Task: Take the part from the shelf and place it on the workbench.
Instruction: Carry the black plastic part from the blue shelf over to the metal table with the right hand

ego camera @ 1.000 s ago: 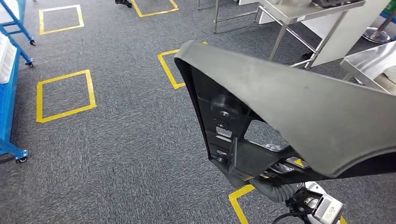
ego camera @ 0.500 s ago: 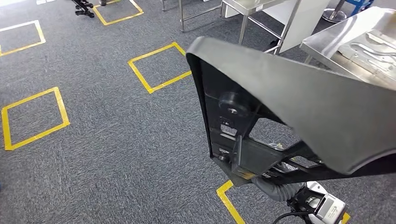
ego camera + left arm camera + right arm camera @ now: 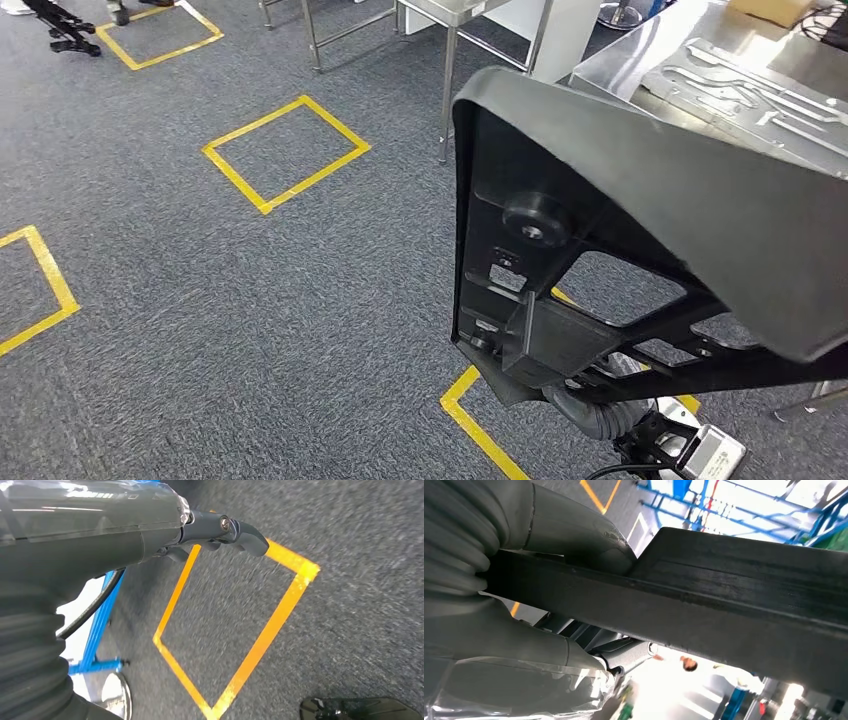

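right hand (image 3: 549, 580) clamps the black part (image 3: 640, 230), which hides much of the steel workbench (image 3: 640, 55).

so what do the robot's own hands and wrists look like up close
The left hand has dark grey fingers past a smooth grey cover, a ribbed grey wrist boot and a black cable beside it. The right hand shows a thick grey thumb, grey ribbed cover and a clear plastic wrap over its lower part.
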`<act>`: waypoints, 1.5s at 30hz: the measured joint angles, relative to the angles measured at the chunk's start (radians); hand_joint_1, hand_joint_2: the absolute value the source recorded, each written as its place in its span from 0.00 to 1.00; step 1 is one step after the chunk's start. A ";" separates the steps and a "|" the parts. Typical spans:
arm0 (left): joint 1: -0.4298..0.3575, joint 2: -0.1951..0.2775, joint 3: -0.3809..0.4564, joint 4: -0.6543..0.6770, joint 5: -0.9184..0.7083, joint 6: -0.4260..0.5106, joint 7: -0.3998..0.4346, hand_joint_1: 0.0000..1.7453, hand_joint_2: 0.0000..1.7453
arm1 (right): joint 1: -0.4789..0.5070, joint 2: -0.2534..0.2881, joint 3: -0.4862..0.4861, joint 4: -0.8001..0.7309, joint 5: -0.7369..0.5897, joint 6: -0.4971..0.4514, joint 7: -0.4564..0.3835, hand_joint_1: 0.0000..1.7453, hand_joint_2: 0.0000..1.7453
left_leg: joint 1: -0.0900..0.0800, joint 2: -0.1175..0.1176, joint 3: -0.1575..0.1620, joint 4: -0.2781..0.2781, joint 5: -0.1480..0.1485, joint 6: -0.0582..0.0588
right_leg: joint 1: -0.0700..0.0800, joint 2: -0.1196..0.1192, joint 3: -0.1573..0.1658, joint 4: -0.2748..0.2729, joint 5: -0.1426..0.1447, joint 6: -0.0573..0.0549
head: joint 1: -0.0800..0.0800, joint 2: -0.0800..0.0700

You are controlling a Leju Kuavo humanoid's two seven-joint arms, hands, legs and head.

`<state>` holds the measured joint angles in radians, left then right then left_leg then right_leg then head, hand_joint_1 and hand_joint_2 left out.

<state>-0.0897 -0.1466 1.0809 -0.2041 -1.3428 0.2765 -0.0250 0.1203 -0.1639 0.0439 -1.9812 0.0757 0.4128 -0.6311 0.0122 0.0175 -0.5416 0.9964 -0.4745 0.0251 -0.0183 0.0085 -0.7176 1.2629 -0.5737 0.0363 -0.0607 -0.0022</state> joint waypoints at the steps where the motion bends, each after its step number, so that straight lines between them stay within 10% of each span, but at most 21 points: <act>1: 0.000 0.001 -0.003 0.000 -0.001 0.002 -0.007 0.00 1.00 | 0.000 0.000 0.000 0.003 0.001 0.001 0.001 1.00 1.00 | -0.001 0.014 0.001 0.000 -0.002 0.000 | -0.002 -0.003 -0.015 0.028 0.000 0.001 | 0.000 0.000; 7: -0.006 0.002 -0.013 0.000 -0.011 0.009 -0.036 0.00 1.00 | -0.016 0.000 0.001 0.007 0.003 0.008 0.006 1.00 1.00 | -0.010 0.077 0.025 0.002 -0.024 -0.021 | 0.015 -0.093 0.124 -0.244 0.122 -0.021 | 0.000 0.000; 11: -0.008 0.003 -0.019 0.000 -0.023 0.009 -0.023 0.00 1.00 | -0.006 0.000 0.002 0.005 0.002 0.008 0.006 1.00 1.00 | -0.008 0.074 0.032 0.020 -0.050 -0.043 | 0.013 -0.048 0.125 -0.252 0.122 -0.042 | 0.000 0.000; 14: -0.003 0.006 -0.027 0.000 -0.032 0.005 -0.009 0.00 1.00 | -0.002 0.000 0.002 0.005 0.001 0.008 0.003 1.00 1.00 | -0.003 -0.001 -0.046 0.189 -0.138 -0.052 | 0.008 -0.010 0.128 -0.256 0.123 -0.056 | 0.000 0.000; 16: 0.003 0.007 -0.032 0.000 -0.036 0.003 0.001 0.00 1.00 | 0.003 0.000 0.002 0.006 0.001 0.008 0.001 1.00 1.00 | -0.002 -0.010 -0.104 0.292 -0.164 -0.053 | 0.009 0.019 0.129 -0.255 0.122 -0.059 | 0.000 0.000; 21: 0.004 0.015 -0.037 0.000 -0.039 -0.004 0.017 0.00 1.00 | 0.008 0.000 0.002 0.006 0.000 0.008 0.000 1.00 1.00 | 0.000 -0.072 -0.026 0.058 -0.012 -0.037 | 0.010 0.091 0.130 -0.243 0.117 -0.048 | 0.000 0.000; 25: 0.000 0.017 -0.038 0.000 -0.040 -0.013 0.033 0.00 1.00 | 0.015 0.002 0.001 0.005 -0.001 0.010 0.000 1.00 1.00 | -0.001 -0.070 -0.004 0.010 -0.004 -0.019 | 0.004 0.124 0.120 -0.245 0.122 -0.023 | 0.000 0.000; 29: 0.001 0.018 -0.038 0.000 -0.040 -0.013 0.034 0.00 1.00 | 0.015 0.009 -0.002 0.004 -0.003 0.010 -0.002 1.00 1.00 | 0.004 -0.020 0.003 -0.010 0.007 0.000 | 0.008 0.020 0.046 -0.097 0.037 -0.010 | 0.000 0.000; 32: 0.004 0.018 -0.038 0.000 -0.040 -0.013 0.034 0.00 1.00 | 0.018 0.014 -0.002 0.005 -0.003 0.010 -0.002 1.00 1.00 | 0.001 0.021 0.004 -0.009 0.002 0.000 | -0.002 -0.005 -0.015 0.025 0.007 0.001 | 0.000 0.000; 37: 0.003 0.018 -0.038 0.000 -0.041 -0.014 0.034 0.00 1.00 | 0.017 0.014 -0.003 0.006 -0.003 0.010 -0.002 1.00 1.00 | -0.005 0.073 0.022 -0.006 -0.016 -0.021 | 0.002 -0.083 0.130 -0.244 0.120 -0.009 | 0.000 0.000; 40: -0.001 0.018 -0.038 0.000 -0.042 -0.012 0.027 0.00 1.00 | 0.017 0.015 -0.003 0.006 -0.004 0.014 -0.002 1.00 1.00 | -0.007 0.099 0.032 -0.007 -0.025 -0.038 | 0.005 -0.058 0.133 -0.256 0.120 -0.025 | 0.000 0.000; 45: 0.000 0.018 -0.039 0.000 -0.042 -0.007 -0.005 0.00 1.00 | 0.015 0.014 -0.003 0.009 -0.009 0.023 -0.001 1.00 1.00 | 0.001 -0.001 -0.059 0.207 -0.142 -0.055 | -0.001 -0.001 0.138 -0.264 0.125 -0.048 | 0.000 0.000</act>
<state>-0.0898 -0.1283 1.0418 -0.2045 -1.3851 0.2699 -0.0301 0.1349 -0.1500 0.0406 -1.9718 0.0668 0.4362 -0.6325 0.0130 0.0169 -0.6002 1.2034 -0.6166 -0.0299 -0.0190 0.0079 -0.5794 0.9990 -0.4490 -0.0119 -0.0607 -0.0019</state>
